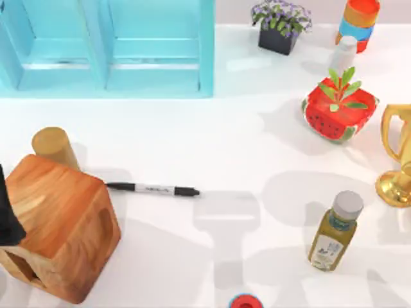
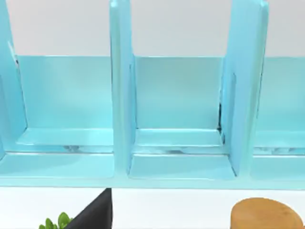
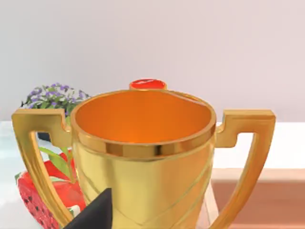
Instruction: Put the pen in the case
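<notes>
Both end effectors leave me unable to tell how their fingers stand. A dark part of my left arm (image 1: 8, 215) sits at the left edge of the top view, over the wooden house (image 1: 59, 226); a dark tip of the left end effector (image 2: 93, 212) pokes into the left wrist view's lower edge, facing the blue case (image 2: 178, 119). The right end effector (image 3: 93, 212) shows as a dark tip before the gold trophy (image 3: 143, 152).

That case (image 1: 106, 48) fills the upper left of the top view, its visible compartments bare. The pen (image 1: 153, 189) lies flat on the worktop (image 1: 212, 135) at centre left, one end near the house. Right of it stand a juice bottle (image 1: 335, 231), a watermelon planter (image 1: 337, 106) and the trophy (image 1: 397, 154).
</notes>
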Controlling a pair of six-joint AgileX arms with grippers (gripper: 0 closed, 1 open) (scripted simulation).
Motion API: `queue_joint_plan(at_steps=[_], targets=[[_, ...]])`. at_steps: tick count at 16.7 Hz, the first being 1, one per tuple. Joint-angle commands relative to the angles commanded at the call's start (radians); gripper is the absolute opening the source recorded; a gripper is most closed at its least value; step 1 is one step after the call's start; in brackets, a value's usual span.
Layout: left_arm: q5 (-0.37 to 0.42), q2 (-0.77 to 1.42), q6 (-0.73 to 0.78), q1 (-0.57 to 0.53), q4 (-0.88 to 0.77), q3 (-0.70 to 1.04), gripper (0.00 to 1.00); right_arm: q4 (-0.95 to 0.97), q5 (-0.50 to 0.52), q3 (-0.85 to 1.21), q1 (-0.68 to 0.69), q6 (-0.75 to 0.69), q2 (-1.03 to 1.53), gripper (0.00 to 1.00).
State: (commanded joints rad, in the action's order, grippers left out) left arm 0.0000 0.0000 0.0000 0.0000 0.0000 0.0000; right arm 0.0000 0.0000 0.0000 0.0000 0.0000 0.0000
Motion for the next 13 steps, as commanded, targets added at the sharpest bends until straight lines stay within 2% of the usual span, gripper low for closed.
queue_joint_plan(at_steps=[6,13], targets=[[0.000,0.000,0.000,0.000,0.000,0.000,1.00,-0.046,-0.036,0.090,0.027,-0.026,0.089,1.00],[0.000,0.000,0.000,0.000,0.000,0.000,1.00,-0.307,-0.203,0.547,0.149,-0.175,0.568,1.00]])
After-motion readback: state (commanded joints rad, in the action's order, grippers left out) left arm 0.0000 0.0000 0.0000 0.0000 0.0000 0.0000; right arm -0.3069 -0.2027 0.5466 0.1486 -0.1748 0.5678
